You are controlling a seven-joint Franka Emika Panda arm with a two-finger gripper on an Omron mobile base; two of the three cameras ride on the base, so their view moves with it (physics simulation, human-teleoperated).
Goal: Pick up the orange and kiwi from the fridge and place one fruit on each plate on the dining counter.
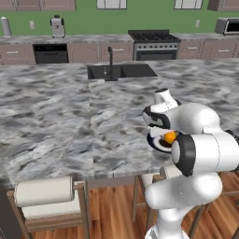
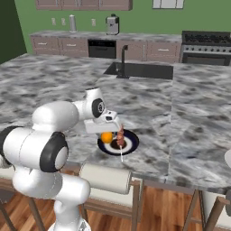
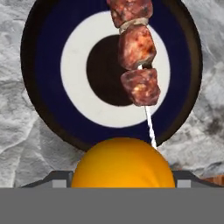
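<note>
Fingers (image 3: 122, 181) pinching the orange (image 3: 123, 162) across its middle, held over the near rim of the dark plate (image 3: 43, 52) with the meat skewer (image 3: 133, 52) on the marbled surface (image 2: 189, 131). The fruit is probably light, firm, smooth — likely to roll on release.

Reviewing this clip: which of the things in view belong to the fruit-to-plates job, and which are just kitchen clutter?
Part of the job:
- orange, between the fingers of the hand
- dark blue plate
- dining counter

Just lying about:
- meat skewer on that plate
- sink with its tap
- stove
- stools
</note>
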